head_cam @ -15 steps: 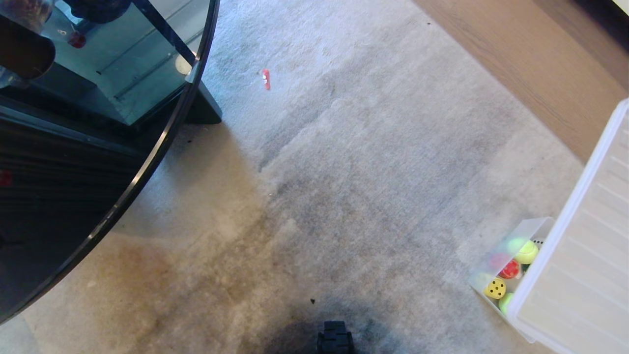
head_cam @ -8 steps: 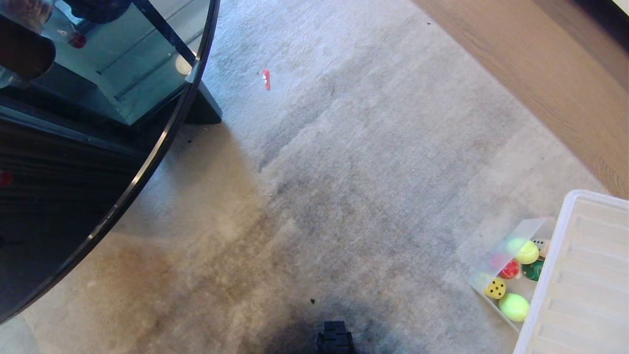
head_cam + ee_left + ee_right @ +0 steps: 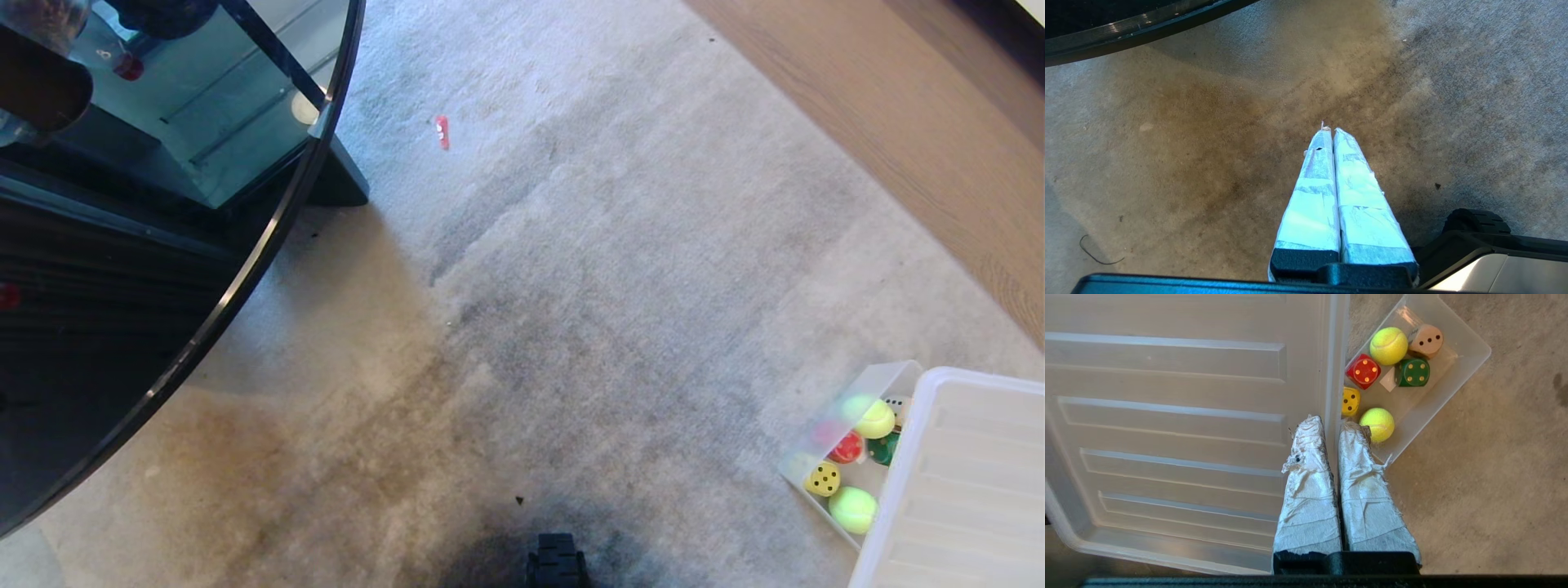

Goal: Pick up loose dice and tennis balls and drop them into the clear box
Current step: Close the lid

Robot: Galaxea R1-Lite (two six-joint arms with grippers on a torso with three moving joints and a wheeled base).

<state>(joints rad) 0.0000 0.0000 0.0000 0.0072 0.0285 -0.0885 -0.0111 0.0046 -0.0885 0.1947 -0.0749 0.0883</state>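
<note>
The clear box (image 3: 878,384) sits on the carpet at the lower right. Inside it lie the dice: red (image 3: 1363,371), green (image 3: 1413,372), tan (image 3: 1426,340) and yellow (image 3: 1350,401). Two tennis balls (image 3: 1388,345) (image 3: 1377,424) lie among them. My right gripper (image 3: 1331,424) is shut on the rim of a flat ridged clear lid (image 3: 1180,416), which hangs beside and partly over the box. In the head view the lid (image 3: 963,490) fills the bottom right corner and hides the box's far side. My left gripper (image 3: 1329,130) is shut and holds nothing above bare carpet.
A round dark glass table (image 3: 245,269) takes up the left side. A small red object (image 3: 442,131) lies on the carpet far ahead. Wooden flooring (image 3: 898,122) borders the carpet at the upper right. My base's black front (image 3: 557,559) shows at the bottom edge.
The lid in my right gripper has swung down and flattened toward the lower right corner, uncovering more of the box. The second tennis ball and the green die now show.
</note>
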